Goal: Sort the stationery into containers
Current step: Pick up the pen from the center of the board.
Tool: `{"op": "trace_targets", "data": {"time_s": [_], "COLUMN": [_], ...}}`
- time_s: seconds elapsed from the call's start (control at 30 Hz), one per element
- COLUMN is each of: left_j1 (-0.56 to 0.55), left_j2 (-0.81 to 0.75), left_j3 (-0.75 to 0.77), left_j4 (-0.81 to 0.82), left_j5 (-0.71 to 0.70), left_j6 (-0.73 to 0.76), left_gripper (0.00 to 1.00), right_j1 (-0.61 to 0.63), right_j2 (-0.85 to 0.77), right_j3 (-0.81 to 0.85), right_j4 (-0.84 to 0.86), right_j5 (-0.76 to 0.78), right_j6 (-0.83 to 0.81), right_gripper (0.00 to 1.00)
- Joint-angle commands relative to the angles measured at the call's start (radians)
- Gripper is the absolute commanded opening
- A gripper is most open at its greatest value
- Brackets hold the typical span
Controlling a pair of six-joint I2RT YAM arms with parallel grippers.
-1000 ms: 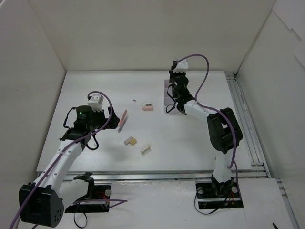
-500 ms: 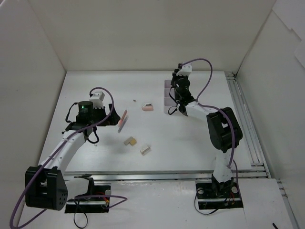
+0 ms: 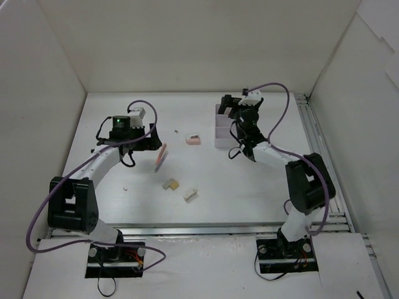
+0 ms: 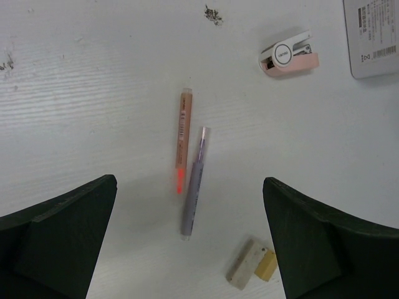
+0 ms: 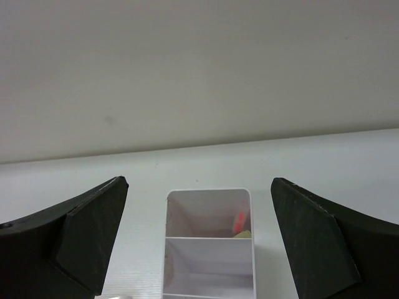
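Hovering over the table, the left gripper (image 4: 190, 187) has its jaws wide open above an orange pen (image 4: 182, 140) and a purple pen (image 4: 194, 187), which lie side by side and nearly touch. A pink stapler (image 4: 290, 56), tan block (image 3: 169, 184) and cream block (image 3: 190, 195) lie loose nearby. The right gripper (image 5: 199, 184), jaws also open and empty, hangs over the white box (image 5: 209, 238), whose far compartment holds something orange. Likely risk: closing on one pen could catch or roll its neighbour, because they sit so close.
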Motion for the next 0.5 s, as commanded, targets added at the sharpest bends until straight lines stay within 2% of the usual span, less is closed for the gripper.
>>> {"op": "trace_targets", "data": {"time_s": [0.0,0.17,0.33,0.47], "left_j1": [-0.034,-0.105,-0.115,-0.154], "left_j2": [0.045,0.204,0.33,0.376], "left_j3": [0.104,0.283,0.391,0.414], "left_j4": [-0.011,-0.129,-0.186,-0.207], "left_j5": [-0.03,-0.202,-0.234,-0.297], "left_j6": [0.051,0.115,0.117,0.126], "left_gripper": [1.0,1.0,1.0,0.97], "right_j1": [0.012,0.018,0.019,0.022], "right_j2": [-0.193,-0.366,-0.463,-0.504], "right_j3": [-0.056,-0.155,-0.181,-0.16], "right_j4": [0.071,-0.09,-0.28,-0.407], "right_j5": [-0.023,-0.046,-0.082,-0.049], "right_j6": [0.058,0.132,0.138,0.142], "right_gripper": [0.98,0.98,0.98,0.98]}}
